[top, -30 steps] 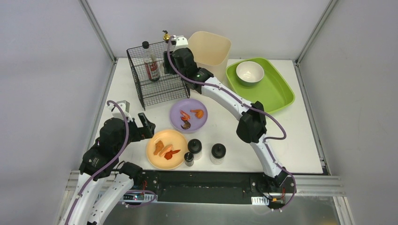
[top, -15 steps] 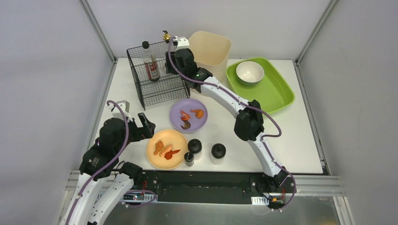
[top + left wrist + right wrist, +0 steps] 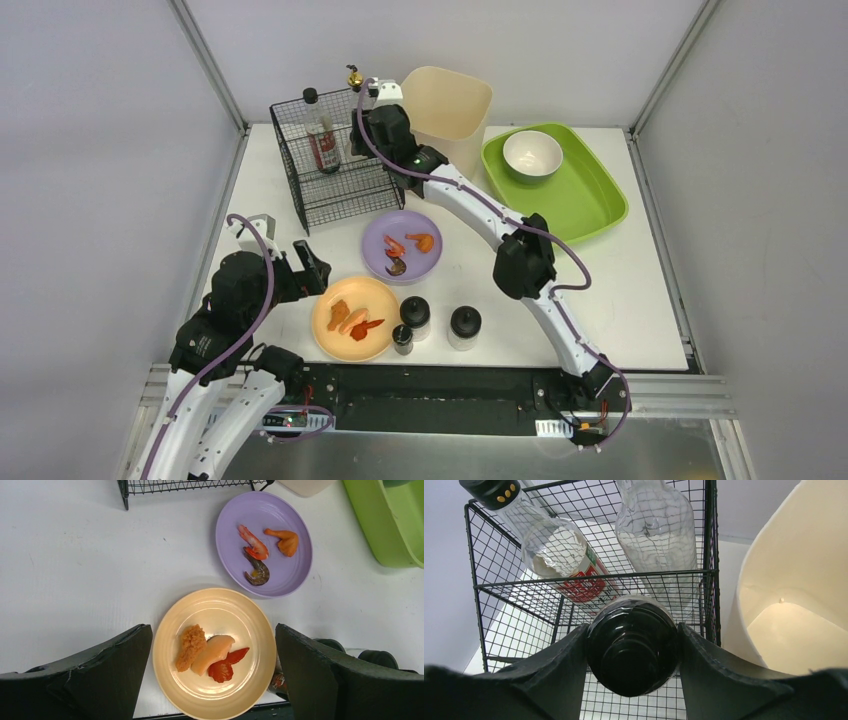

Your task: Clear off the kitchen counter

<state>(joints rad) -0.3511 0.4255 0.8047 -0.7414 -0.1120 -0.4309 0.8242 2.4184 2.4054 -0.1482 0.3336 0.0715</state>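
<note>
Over the big flat white kitchen counter (image 3: 640,300), my right gripper (image 3: 631,640) has moved a little closer to the black wire rack (image 3: 335,165). My left gripper (image 3: 212,630) hangs with fingers wide apart above the round orange plate (image 3: 225,607). My right fingers (image 3: 564,672) squeeze a small dark round bottle (image 3: 631,667)

Red label (image 3: 586,587) on bottle (image 3: 553,550), lettering too blurred to read

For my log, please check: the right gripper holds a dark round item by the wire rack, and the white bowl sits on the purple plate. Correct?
No: the white bowl sits in the green tray, not on the purple plate, as the top external view shows. The right gripper does hold the dark round item.
</note>
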